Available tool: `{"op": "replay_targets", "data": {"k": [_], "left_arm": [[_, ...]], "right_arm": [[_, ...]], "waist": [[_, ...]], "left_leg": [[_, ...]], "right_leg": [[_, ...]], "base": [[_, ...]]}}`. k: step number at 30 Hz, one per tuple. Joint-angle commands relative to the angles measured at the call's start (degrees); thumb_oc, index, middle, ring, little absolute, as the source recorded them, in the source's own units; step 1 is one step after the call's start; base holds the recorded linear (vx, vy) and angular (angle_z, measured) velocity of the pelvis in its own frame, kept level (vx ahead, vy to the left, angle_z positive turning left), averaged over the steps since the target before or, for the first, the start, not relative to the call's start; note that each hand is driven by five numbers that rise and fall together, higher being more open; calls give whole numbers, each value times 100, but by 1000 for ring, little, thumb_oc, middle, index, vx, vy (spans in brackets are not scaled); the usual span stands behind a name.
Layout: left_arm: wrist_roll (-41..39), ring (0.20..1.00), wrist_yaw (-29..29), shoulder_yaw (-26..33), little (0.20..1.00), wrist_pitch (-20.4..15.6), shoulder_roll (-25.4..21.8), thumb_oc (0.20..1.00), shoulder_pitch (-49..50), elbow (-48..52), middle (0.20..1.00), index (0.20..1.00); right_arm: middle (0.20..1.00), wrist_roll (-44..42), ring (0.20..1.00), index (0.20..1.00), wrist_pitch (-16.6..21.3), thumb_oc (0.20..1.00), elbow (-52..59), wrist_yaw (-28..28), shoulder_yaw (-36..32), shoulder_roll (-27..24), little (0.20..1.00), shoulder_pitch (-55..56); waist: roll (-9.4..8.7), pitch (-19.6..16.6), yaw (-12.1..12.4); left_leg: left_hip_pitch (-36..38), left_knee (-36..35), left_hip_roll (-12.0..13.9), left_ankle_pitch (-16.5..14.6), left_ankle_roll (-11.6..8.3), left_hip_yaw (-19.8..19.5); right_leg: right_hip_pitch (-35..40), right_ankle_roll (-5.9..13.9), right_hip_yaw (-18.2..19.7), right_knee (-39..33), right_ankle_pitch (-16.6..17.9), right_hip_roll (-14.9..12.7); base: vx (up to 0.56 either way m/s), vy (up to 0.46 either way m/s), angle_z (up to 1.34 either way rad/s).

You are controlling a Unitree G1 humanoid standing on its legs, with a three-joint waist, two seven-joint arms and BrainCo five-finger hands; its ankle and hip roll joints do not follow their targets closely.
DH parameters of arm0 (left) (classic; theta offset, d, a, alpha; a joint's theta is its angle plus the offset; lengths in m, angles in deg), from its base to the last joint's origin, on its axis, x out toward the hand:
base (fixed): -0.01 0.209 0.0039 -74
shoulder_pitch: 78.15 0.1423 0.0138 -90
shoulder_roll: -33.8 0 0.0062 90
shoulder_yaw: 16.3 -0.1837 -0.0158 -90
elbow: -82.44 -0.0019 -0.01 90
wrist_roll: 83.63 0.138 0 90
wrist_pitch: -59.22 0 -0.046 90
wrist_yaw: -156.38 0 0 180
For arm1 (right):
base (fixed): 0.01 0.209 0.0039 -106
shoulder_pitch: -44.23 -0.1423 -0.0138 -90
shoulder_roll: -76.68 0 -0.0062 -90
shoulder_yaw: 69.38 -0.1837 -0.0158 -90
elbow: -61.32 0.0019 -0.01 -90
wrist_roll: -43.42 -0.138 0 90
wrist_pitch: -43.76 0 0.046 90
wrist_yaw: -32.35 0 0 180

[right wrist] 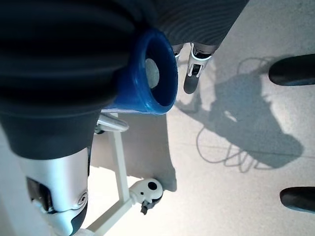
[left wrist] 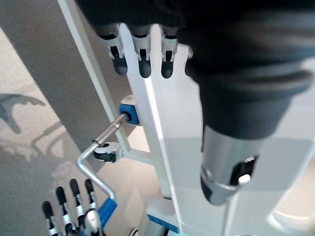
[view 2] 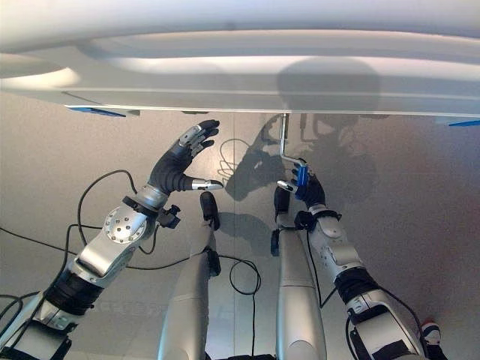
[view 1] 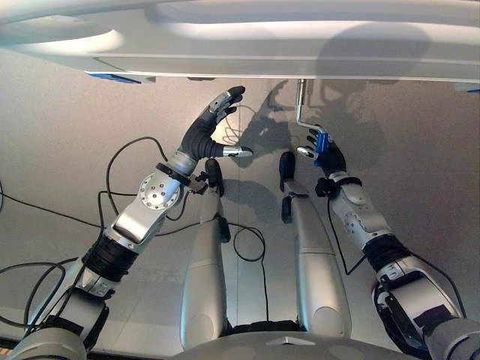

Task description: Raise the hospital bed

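Under the white hospital bed's footboard edge, a bent silver metal crank hangs down to a blue plastic grip. The right hand has its fingers spread open at that grip, apparently so it can wind the crank and raise the bed. The left hand hovers beside it near the bed edge, fingers relaxed and spread, holding nothing, likely kept clear of the crank's swing.

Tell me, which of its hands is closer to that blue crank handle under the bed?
The right. The right hand has its fingers spread open at the blue crank handle, not yet gripping it. The left hand hangs open in the air off to the side, touching nothing.
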Motion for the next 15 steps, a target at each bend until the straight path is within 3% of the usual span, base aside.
{"op": "replay_targets", "data": {"k": [1, 11, 12, 13, 14, 15], "left_arm": [[-33, 1000, -120, 155, 1000, -389, -321, 1000, -105, 711, 1000, 1000], [15, 1000, -183, 211, 1000, -359, -356, 1000, -49, 877, 1000, 1000], [19, 1000, -189, 205, 1000, -364, -375, 1000, -50, 887, 1000, 1000], [31, 1000, -198, 205, 1000, -361, -391, 1000, -58, 898, 1000, 1000], [32, 1000, -198, 207, 1000, -361, -390, 1000, -58, 898, 1000, 1000], [69, 1000, -211, 199, 1000, -350, -432, 1000, -77, 915, 1000, 1000]], "right_arm": [[1000, -246, 1000, 1000, -35, 1000, -249, 195, 137, 143, 1000, -227], [1000, -772, 1000, 1000, -55, 1000, 75, 25, 232, -112, 1000, -315], [944, -811, 944, 944, -70, 944, 71, 7, 271, -172, 944, -357], [868, -868, 868, 868, -95, 868, 68, -35, 314, -224, 868, -404], [595, -870, 595, 595, -94, 595, 65, -36, 316, -225, 595, -406], [200, -930, 200, 200, -102, 200, 98, -44, 356, -294, 200, -497]], "waist": [[-245, -91, 135], [-325, -91, 161], [-331, -91, 163], [-341, -91, 167], [-340, -91, 165], [-365, -91, 171]], "left_leg": [[-254, 702, -146, -524, 136, 139], [-436, 735, -160, -550, 150, 144], [-447, 740, -160, -553, 149, 141], [-458, 752, -162, -557, 148, 140], [-460, 753, -162, -558, 148, 140], [-472, 763, -167, -563, 148, 136]], "right_leg": [[270, 607, 72, -1271, 873, -45], [116, 612, 74, -1358, 914, -27], [112, 614, 71, -1367, 914, -30], [106, 615, 70, -1373, 918, -36], [105, 615, 70, -1372, 918, -36], [118, 611, 67, -1395, 922, -33]], "base": [[0, 0, 0], [0, 0, 0], [0, 0, 0], [0, 0, 0], [0, 0, 0], [0, 0, 0]]}}
